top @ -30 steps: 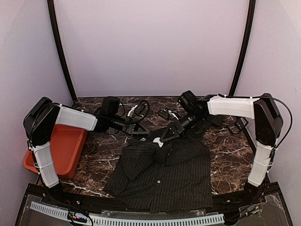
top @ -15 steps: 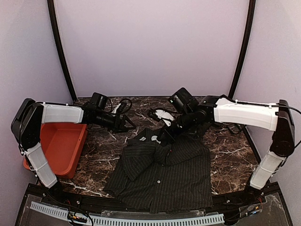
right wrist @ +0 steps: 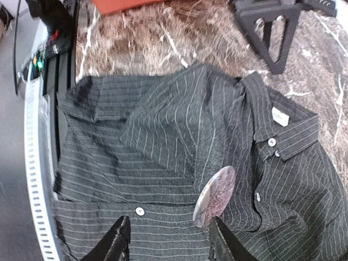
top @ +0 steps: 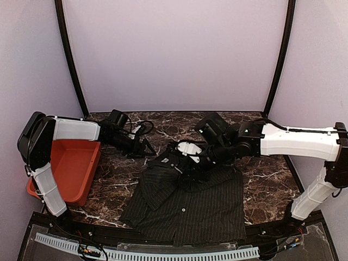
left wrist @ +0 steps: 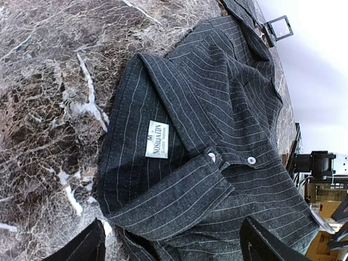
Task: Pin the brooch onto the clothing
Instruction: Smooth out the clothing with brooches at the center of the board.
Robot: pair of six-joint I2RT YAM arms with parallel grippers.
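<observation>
Loosening from a clenched grip, the right hand (right wrist: 168,242), now released like the left hand (left wrist: 174,244), leaves the brooch (right wrist: 216,194) on the shirt (right wrist: 152,141), likely pinned.

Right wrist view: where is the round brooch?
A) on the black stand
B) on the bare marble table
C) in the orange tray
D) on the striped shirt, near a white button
D: the brooch sits on the shirt with striped cloth all around it, close to a white button.
</observation>
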